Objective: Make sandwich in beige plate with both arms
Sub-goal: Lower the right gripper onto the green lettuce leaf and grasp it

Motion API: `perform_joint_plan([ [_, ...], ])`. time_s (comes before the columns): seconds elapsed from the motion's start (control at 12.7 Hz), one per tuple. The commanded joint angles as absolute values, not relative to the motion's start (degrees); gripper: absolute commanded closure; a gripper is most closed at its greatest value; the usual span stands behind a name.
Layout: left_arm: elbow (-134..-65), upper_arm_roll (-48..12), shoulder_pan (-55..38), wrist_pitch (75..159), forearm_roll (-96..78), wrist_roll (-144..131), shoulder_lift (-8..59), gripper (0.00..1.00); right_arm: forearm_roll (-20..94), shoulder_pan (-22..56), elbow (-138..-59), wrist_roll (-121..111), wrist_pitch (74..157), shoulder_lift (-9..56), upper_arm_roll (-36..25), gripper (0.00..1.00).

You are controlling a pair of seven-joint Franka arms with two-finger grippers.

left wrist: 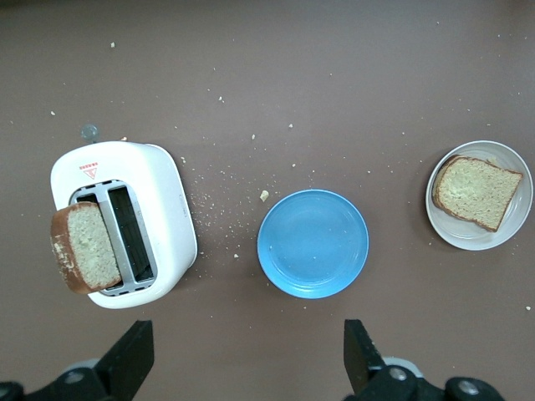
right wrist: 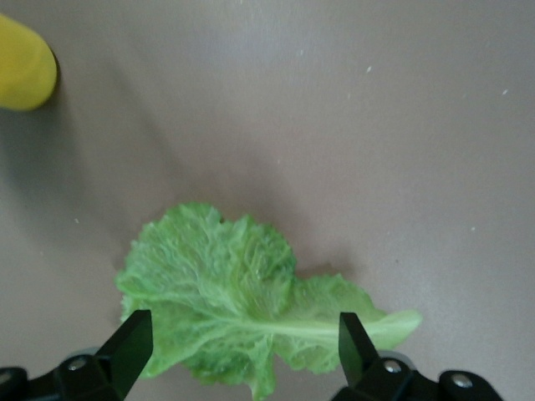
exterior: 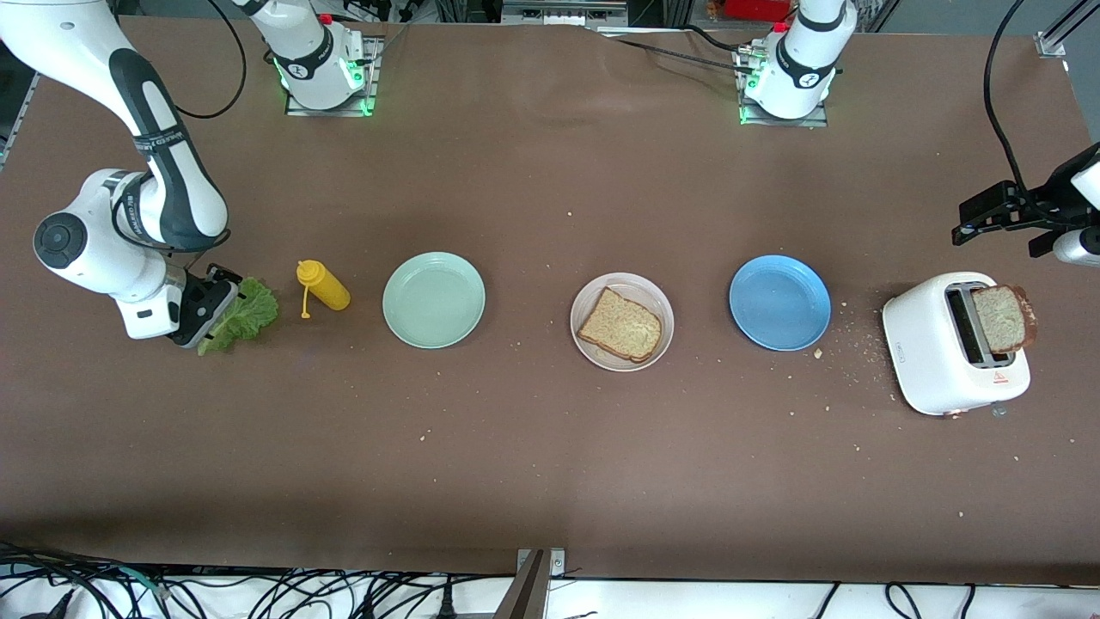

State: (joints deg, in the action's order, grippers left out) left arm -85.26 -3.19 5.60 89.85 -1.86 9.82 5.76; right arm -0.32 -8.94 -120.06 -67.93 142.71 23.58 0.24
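Observation:
The beige plate [exterior: 643, 291] sits mid-table with one slice of brown toast [exterior: 620, 326] on it; the left wrist view shows the plate [left wrist: 468, 242] and the toast [left wrist: 476, 190] too. A second slice [exterior: 1004, 318] stands in the white toaster [exterior: 945, 361]. A green lettuce leaf [exterior: 253, 311] lies flat at the right arm's end. My right gripper [exterior: 202, 322] is low over it, open, its jaws straddling the leaf [right wrist: 234, 292]. My left gripper [exterior: 1001, 225] hangs open and empty above the table by the toaster [left wrist: 159, 200].
A yellow squeeze bottle [exterior: 324, 285] lies beside the lettuce. A mint-green plate [exterior: 434, 300] and a blue plate [exterior: 779, 302] flank the beige plate, both bare. Crumbs are scattered between the blue plate and the toaster.

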Motion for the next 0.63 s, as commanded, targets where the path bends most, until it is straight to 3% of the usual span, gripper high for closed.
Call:
perform_joint_plan([
  [0.0,-83.76,-3.43,5.54,89.38,-1.05,9.67,6.42,0.0,-0.18,-9.32,-120.32,-69.26,145.72,25.66,0.35,0.01],
  [0.24,-83.76,-3.43,5.54,89.3,-1.05,9.67,6.42,0.0,0.26,-9.84,-120.15,-69.0,146.33,27.16,0.44,0.05],
  [0.47,-83.76,-3.43,5.54,89.38,-1.05,9.67,6.42,0.0,1.41,-9.84,-120.06,-68.82,146.43,27.33,0.44,0.75],
  [0.55,-83.76,-3.34,5.54,89.38,-1.05,9.67,6.42,0.0,1.49,-9.84,-119.97,-68.73,146.43,27.25,0.44,0.93],
])
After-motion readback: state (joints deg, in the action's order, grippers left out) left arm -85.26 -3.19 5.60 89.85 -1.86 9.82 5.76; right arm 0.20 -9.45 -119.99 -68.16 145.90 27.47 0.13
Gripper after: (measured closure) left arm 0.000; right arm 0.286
